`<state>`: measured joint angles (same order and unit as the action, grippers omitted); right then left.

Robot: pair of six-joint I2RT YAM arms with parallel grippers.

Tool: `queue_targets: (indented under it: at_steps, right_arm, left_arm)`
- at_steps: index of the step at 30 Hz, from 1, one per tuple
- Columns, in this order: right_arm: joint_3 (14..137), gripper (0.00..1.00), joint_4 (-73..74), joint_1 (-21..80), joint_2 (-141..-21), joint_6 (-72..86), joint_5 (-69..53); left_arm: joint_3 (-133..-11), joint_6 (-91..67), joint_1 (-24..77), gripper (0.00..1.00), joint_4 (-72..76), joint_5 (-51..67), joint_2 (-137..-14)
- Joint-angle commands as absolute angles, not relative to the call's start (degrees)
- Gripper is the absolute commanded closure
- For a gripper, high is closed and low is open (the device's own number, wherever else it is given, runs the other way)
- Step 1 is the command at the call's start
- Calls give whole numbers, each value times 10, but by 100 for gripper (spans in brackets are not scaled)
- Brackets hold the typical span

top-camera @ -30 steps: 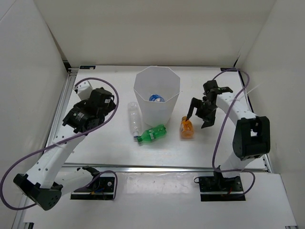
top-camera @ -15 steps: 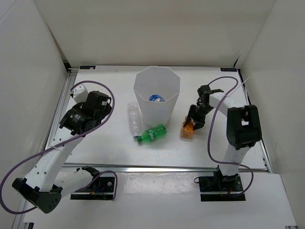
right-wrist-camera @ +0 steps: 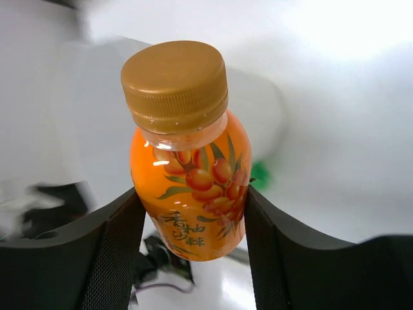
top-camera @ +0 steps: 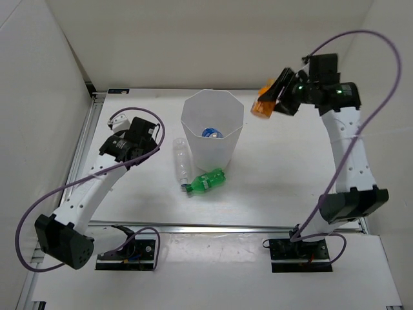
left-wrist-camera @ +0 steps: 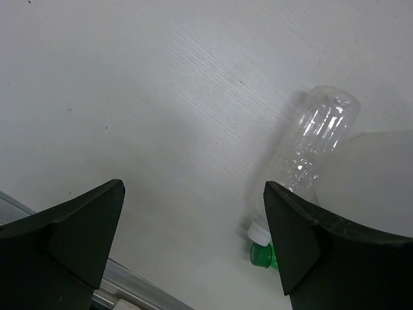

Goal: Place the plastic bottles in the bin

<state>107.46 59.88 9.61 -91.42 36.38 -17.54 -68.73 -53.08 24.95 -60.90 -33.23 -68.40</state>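
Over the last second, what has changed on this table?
The right gripper closed on the orange bottle, lifted it off the table and carried it up to the right of the bin, not yet over it. The left gripper moved a little and stayed open. The bin, green bottle and clear bottle stayed put.

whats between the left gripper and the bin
A clear plastic bottle lies on its side between the left gripper and the white bin, close to the bin's wall. The top external view shows it.
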Motion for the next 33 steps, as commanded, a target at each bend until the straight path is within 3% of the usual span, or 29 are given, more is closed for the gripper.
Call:
queue_targets:
  at_steps: [1, 6, 8, 9, 10, 12, 13, 23, 33]
  right_arm:
    - [1170, 82, 596, 96, -904, 389, -232]
    - [1226, 82, 528, 115, -963, 408, -325]
    - [1263, 76, 523, 146, -995, 414, -325]
    - [1272, 69, 523, 158, -1005, 414, -332]
    - [1281, 47, 516, 168, -1017, 414, -341]
    - [1320, 28, 544, 182, -1052, 414, -359]
    - [1330, 0, 572, 182, -1052, 414, -354]
    - [1210, 0, 550, 122, -909, 368, -299]
    - [1173, 0, 550, 106, -873, 351, -324]
  left_arm:
    - [-684, -507, 226, 0, -578, -296, -705]
    - [-684, -490, 203, 0, -551, -256, -744]
    - [-684, -482, 196, 0, -542, -238, -760]
    - [-684, -482, 191, 0, -541, -238, -760]
    - [-684, -475, 191, 0, -527, -229, -769]
    - [-684, -469, 186, 0, -512, -210, -776]
    - [-684, -469, 185, 0, -506, -203, -784]
    - [-681, -446, 198, 0, -437, -114, -848]
    - [-662, -411, 227, 0, -324, -14, -912]
